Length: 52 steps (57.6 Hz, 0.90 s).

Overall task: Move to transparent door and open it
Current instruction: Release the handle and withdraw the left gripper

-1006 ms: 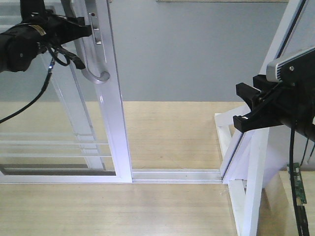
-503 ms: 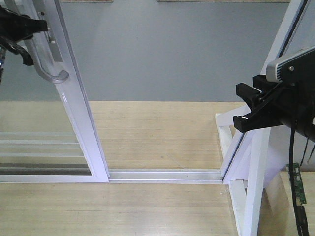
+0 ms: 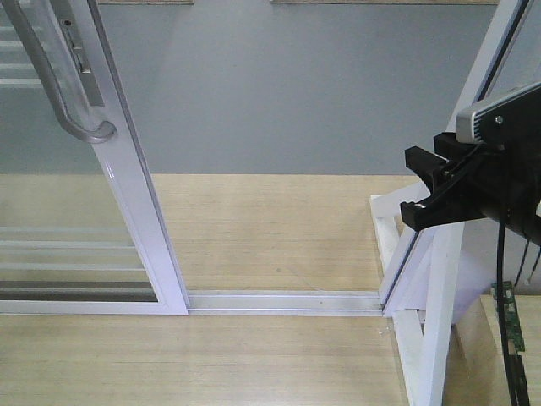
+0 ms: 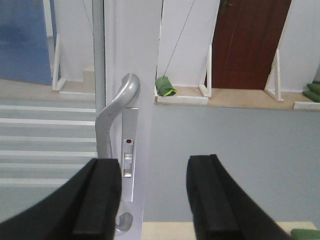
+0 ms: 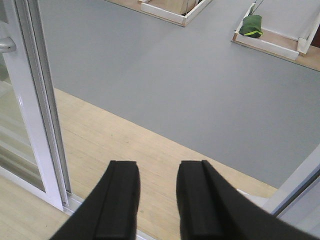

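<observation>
the see-through door (image 3: 127,211) stands at the left of the front view, slid off to the side, with a wide gap beside it.

it is one tall glass door in a white frame, with thin white bars across the glass and one long bent grey handle (image 3: 51,76) near its edge. in the left wrist view the handle (image 4: 112,130) sits well beyond the left gripper (image 4: 155,200); its two black fingers (image 4: 97,200) are spread apart and hold nothing, not touching the handle. the right gripper (image 5: 157,200) also has two black fingers (image 5: 117,200) a little apart, with nothing between them, above the wood floor (image 5: 130,150). one white track (image 3: 287,300) runs along the floor from the door to one slanted white post (image 3: 439,279) at the right. one green bag (image 4: 165,86) lies far off on a ledge.
</observation>
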Tool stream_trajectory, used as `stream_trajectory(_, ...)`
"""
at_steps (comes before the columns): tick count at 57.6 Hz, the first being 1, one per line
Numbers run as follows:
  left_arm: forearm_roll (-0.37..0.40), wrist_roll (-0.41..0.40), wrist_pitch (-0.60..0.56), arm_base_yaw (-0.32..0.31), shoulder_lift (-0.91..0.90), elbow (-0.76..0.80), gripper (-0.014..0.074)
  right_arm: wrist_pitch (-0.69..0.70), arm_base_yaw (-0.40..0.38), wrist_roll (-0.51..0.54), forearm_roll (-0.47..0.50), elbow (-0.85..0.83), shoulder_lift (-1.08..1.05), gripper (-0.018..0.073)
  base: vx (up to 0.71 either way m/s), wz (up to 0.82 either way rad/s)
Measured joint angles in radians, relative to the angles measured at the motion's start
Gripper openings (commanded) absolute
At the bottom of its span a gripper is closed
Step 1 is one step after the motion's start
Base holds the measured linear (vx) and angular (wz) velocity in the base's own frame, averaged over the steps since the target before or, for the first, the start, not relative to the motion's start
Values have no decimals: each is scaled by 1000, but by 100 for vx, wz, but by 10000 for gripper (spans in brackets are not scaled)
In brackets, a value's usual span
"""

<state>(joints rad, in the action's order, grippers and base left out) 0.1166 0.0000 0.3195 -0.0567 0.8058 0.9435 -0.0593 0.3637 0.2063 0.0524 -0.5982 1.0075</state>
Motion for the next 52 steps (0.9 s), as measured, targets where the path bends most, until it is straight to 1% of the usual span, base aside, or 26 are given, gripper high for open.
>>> stream_trajectory(10,-1,0,17,0,-211,-82,409,0,0,0,0,0,0,281,0,0)
stream_trajectory(15,-4,0,49,0,-311,-89,358,0,0,0,0,0,0,281,0,0)
stream_trajectory(20,-5,0,101,0,-379,-90,257,0,0,0,0,0,0,281,0,0)
stream_trajectory(24,-4,0,126,0,-431,-107,129,0,0,0,0,0,0,281,0,0)
stream_trajectory(27,-4,0,142,0,-467,-135,6,0,0,0,0,0,0,281,0,0)
stream_trajectory(28,-4,0,145,0,-478,-148,-8,0,0,0,0,0,0,281,0,0)
stream_trajectory(41,-19,0,150,0,-646,-337,-7,0,0,0,0,0,0,281,0,0)
stream_trajectory(46,-29,0,103,0,-723,-428,-7,0,0,0,0,0,0,281,0,0)
stream_trajectory(52,-31,0,4,0,-809,-548,-6,-1,0,0,0,0,0,281,0,0)
